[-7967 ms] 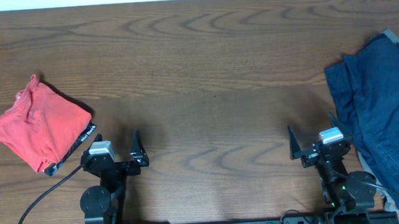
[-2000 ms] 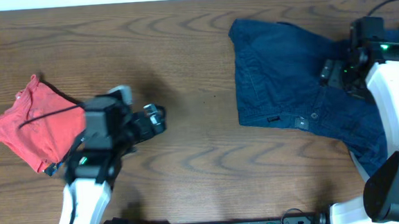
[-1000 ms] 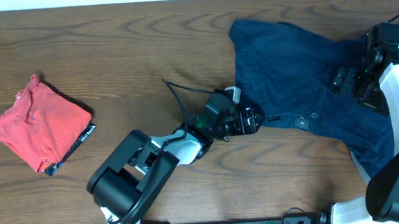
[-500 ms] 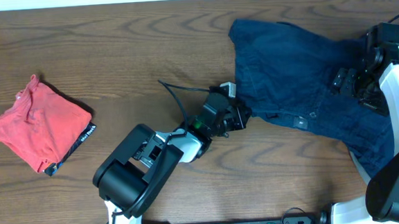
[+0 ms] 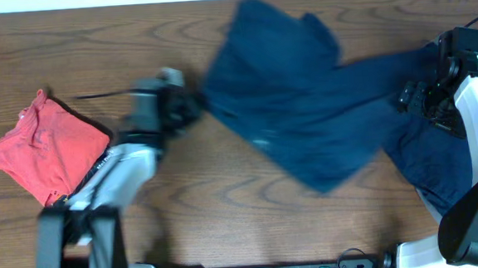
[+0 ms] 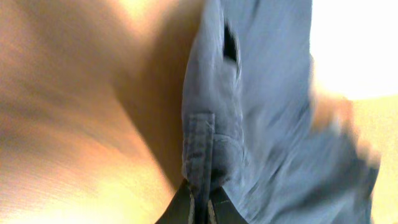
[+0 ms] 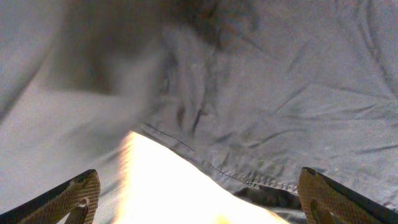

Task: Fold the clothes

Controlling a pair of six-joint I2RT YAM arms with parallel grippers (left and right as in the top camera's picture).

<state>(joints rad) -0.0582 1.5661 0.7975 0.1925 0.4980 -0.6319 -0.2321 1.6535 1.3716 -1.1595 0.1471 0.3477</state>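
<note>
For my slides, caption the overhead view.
Left gripper clamps an edge of the motion-blurred navy garment over the table; coral-red garment lies apart at left.

Small garment [image 5: 51, 155] far left on table [image 5: 228, 226]; large garment [image 5: 304, 113] centre to right.

One coral-red garment [image 5: 51, 158], navy-blue garments [image 5: 304, 113] (blurred together, number unclear), and two arms [image 5: 113, 175].

- Overhead: even, bright light on the wooden surface [image 5: 228, 226]; the navy garment [image 5: 304, 105] and left arm [image 5: 133, 161] are smeared by motion blur, while the coral-red garment [image 5: 49, 154] is sharp.
- Left wrist: heavy blur throughout, blown-out white glare at upper right, warm orange cast at left.
- Right wrist: blurred on the left, creases crisper on the right, with a burnt-out yellow-white patch low down.
</note>
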